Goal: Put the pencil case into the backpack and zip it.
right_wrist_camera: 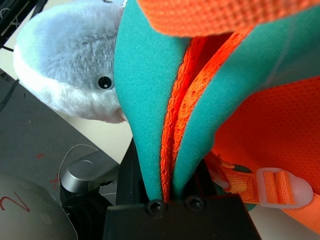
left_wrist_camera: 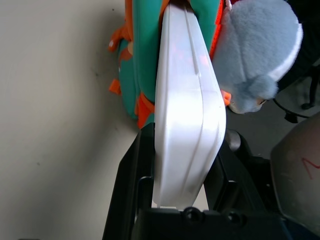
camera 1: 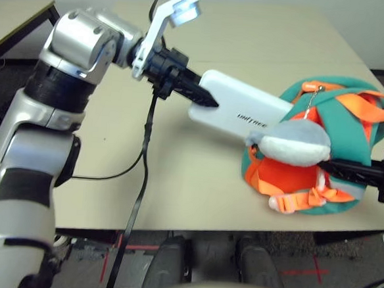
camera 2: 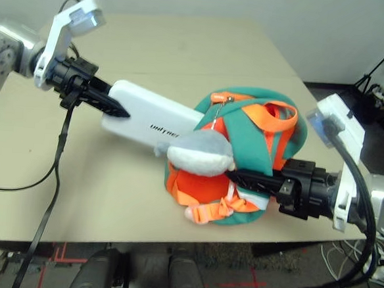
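Pale beige bench (camera 1: pixel 176 182) fills the scene, with a light wall behind its far edge and dark floor showing near the robot. On the right part of the bench lies the teal backpack (camera 1: pixel 351 129), its orange straps and panel turned up and a grey plush whale (camera 1: pixel 294 143) resting against its left side. The white pencil case (camera 1: pixel 237 111) slants from the middle of the bench toward the right, its right end pushed into the backpack's opening just behind the whale. The left gripper (camera 1: pixel 205 97) holds the case's left end, its black fingers (left_wrist_camera: pixel 132 170) clamped on the two flat sides. The right gripper (camera 2: pixel 239 178) comes in from the right at the backpack's near side, its fingers narrow and pinching a fold of teal fabric with orange zipper trim (right_wrist_camera: pixel 175 135).
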Robot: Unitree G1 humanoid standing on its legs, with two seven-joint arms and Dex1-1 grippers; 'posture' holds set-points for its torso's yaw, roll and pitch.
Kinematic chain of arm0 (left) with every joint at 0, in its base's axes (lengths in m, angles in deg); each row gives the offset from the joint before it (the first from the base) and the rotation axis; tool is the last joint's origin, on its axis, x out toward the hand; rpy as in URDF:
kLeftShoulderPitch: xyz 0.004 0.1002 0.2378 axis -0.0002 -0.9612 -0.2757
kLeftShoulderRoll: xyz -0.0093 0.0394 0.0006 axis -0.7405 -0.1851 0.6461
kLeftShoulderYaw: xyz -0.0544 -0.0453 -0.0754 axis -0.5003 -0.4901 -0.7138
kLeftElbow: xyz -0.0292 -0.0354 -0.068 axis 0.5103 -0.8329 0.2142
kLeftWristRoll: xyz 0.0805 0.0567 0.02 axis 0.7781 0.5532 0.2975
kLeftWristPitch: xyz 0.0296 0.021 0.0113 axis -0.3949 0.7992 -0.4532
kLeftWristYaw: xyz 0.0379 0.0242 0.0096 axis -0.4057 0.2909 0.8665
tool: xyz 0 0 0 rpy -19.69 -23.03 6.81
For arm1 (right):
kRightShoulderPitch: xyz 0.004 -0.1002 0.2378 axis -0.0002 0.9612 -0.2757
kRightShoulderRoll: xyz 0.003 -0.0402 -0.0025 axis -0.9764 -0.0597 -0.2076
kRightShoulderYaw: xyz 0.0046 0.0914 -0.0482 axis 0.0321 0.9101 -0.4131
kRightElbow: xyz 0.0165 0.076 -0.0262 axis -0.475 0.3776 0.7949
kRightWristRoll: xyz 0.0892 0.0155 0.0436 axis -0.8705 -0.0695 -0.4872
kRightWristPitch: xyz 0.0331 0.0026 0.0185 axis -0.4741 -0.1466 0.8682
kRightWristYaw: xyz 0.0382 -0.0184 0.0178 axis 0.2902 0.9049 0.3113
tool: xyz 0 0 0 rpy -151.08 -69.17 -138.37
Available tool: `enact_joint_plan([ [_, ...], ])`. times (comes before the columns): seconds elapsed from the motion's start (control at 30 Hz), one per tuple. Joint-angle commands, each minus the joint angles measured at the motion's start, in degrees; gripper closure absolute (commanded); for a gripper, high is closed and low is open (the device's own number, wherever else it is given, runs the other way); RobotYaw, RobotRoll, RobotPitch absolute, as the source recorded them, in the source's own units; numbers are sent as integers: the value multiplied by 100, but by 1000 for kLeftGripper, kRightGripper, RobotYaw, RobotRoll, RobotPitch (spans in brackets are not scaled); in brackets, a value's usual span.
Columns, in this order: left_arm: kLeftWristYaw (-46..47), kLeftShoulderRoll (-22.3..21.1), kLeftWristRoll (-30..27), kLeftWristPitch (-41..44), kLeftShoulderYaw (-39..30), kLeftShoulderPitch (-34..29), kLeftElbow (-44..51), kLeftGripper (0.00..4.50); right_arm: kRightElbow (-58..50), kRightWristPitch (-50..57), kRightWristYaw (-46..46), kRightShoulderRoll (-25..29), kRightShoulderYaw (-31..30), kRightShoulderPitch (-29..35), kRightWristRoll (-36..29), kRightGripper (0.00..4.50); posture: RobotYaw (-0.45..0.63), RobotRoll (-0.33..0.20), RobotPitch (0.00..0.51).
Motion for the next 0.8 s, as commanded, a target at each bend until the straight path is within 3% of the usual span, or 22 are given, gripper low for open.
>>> enact_joint_plan([
  [0.03,-148,158,143,-146,169,70,24,3121,-70,-96,73,-4,-108,-7,-112,4294,-180,0,98],
  [0.37,-63,715,369,-184,412,-116,-5,3121,-74,-231,140,21,-348,-172,-182,4294,-176,0,100],
  [0.5,131,986,741,-531,607,-200,-233,3121,-57,-278,119,7,-488,-294,-135,4294,-173,0,100],
  [0.8,200,1103,1079,-820,678,-457,-270,3121,-57,-364,130,-36,-743,-495,-68,4294,-166,0,97],
])
